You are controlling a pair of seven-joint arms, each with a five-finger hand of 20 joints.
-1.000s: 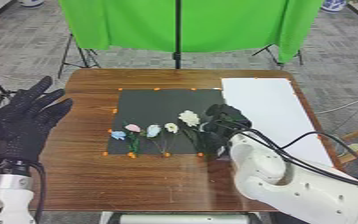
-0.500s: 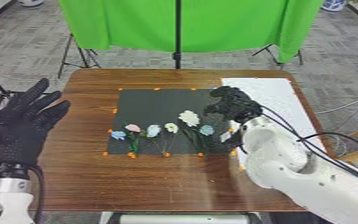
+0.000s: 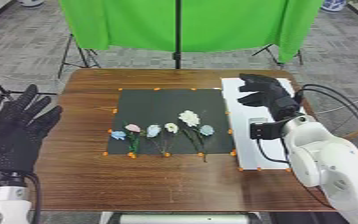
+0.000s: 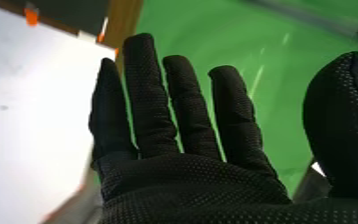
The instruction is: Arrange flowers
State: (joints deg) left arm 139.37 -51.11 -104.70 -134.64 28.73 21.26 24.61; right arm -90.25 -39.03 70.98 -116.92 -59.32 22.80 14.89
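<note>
Six flowers lie in a loose row on the dark mat [image 3: 158, 102], across its lower half, with their blooms toward the top of the frame and green stems running down toward the mat's bottom edge. From left to right they are a light blue flower [image 3: 118, 135], a pink flower [image 3: 133, 128], a pale blue flower [image 3: 153, 130], a cream flower [image 3: 171, 127], a big white flower [image 3: 190, 118] and another blue flower [image 3: 206, 130] near the mat's right edge. The white flower's head sits highest of the row. One stem at the right end of the row pokes past the bottom edge of the mat onto the brown table [image 3: 158, 185].

The right hand [image 3: 266, 92] is at the upper right of the head view, over the white board [image 3: 246, 120] beside the mat, well apart from the flowers. In the right wrist view, the fingers of the right hand [image 4: 189, 182] are straight and slightly spread, with the thumb well away from them; it has hold of nothing.

The left hand [image 3: 15, 135] is at the left edge of the head view, its fingers extended and spread toward the top of the frame, wide open and gripping nothing.

Orange tape [image 3: 115, 111] marks the mat's border. A green cloth [image 3: 122, 25] hangs across the top of the frame, behind the table.
</note>
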